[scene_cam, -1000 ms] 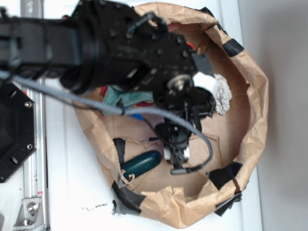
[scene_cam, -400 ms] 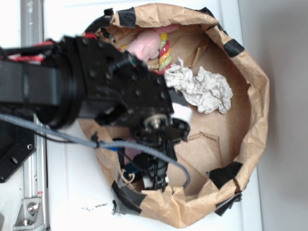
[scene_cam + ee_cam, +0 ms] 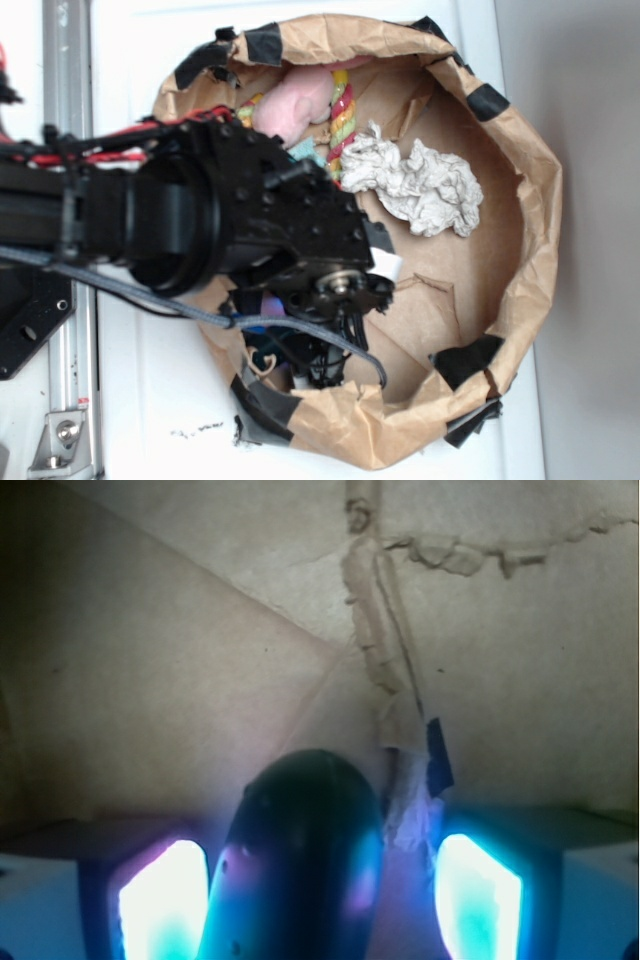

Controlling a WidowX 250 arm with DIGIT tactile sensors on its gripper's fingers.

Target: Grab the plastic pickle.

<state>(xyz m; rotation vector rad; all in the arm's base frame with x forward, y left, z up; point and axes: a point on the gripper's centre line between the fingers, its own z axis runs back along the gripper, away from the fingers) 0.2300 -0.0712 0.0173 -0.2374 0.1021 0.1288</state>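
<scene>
At six o'clock inside the paper bag (image 3: pixel 520 190), the gripper (image 3: pixel 318 900) straddles the plastic pickle (image 3: pixel 300 870), fingers (image 3: pixel 165 900) apart, positioned to close.

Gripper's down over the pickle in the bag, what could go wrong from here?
1. The pickle is glossy and rounded; as the open gripper closes, it may squirt out forward.
2. It sits nearer the left finger, with a visible gap to the right one, so closing may shove or roll it first.
3. The paper bag wall and cable are close; either could snag.
</scene>
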